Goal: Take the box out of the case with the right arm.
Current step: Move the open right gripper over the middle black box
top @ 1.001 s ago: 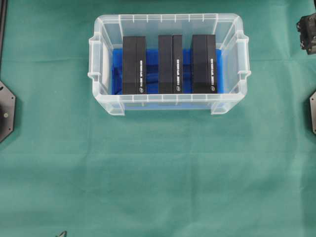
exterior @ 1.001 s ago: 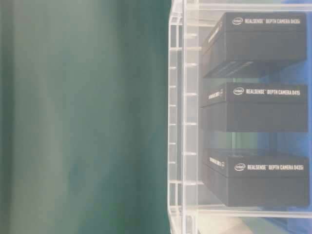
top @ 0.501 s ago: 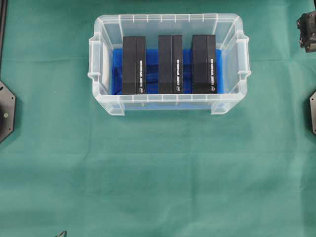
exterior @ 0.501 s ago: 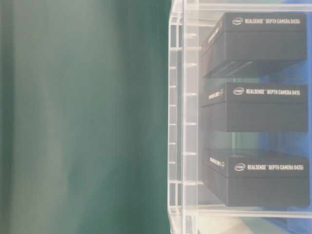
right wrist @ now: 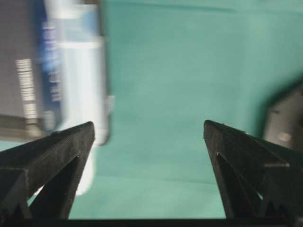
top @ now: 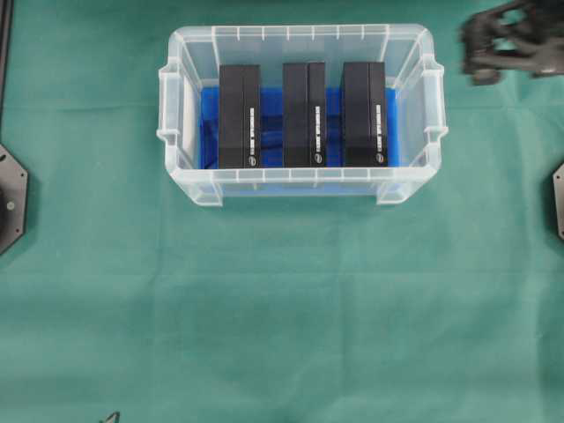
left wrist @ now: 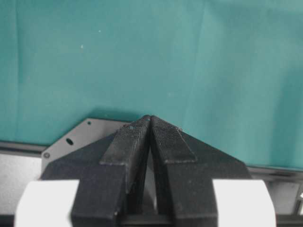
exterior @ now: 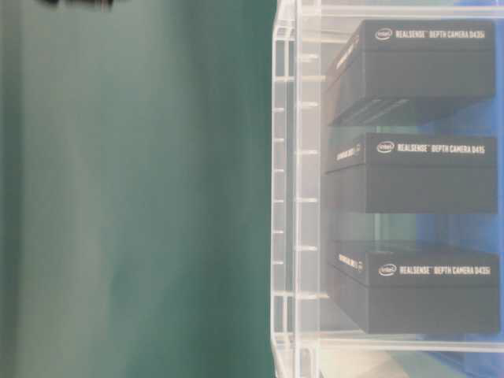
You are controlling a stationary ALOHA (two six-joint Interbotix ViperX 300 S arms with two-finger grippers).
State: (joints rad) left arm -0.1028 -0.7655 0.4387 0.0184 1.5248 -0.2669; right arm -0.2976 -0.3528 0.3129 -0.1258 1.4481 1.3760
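The clear case (top: 300, 185) with a blue bottom stands at the back middle of the green cloth. Three black boxes stand side by side in it: left (top: 239, 115), middle (top: 304, 115) and right (top: 364, 115). The table-level view shows them through the case wall (exterior: 287, 197), each with white lettering (exterior: 409, 173). My right gripper (top: 474, 57) is blurred at the top right, just outside the case's right end. It is open over bare cloth (right wrist: 149, 125), with the case's edge (right wrist: 83, 71) to its left. My left gripper (left wrist: 150, 118) is shut and empty.
Black arm base plates sit at the left edge (top: 11, 198) and the right edge (top: 558, 198) of the cloth. A grey plate (left wrist: 80, 135) lies under my left gripper. Green cloth stretches in front of the case.
My right gripper has swung in from the top right corner towards the case's right end, still open. The boxes, the case and my left gripper have not moved.
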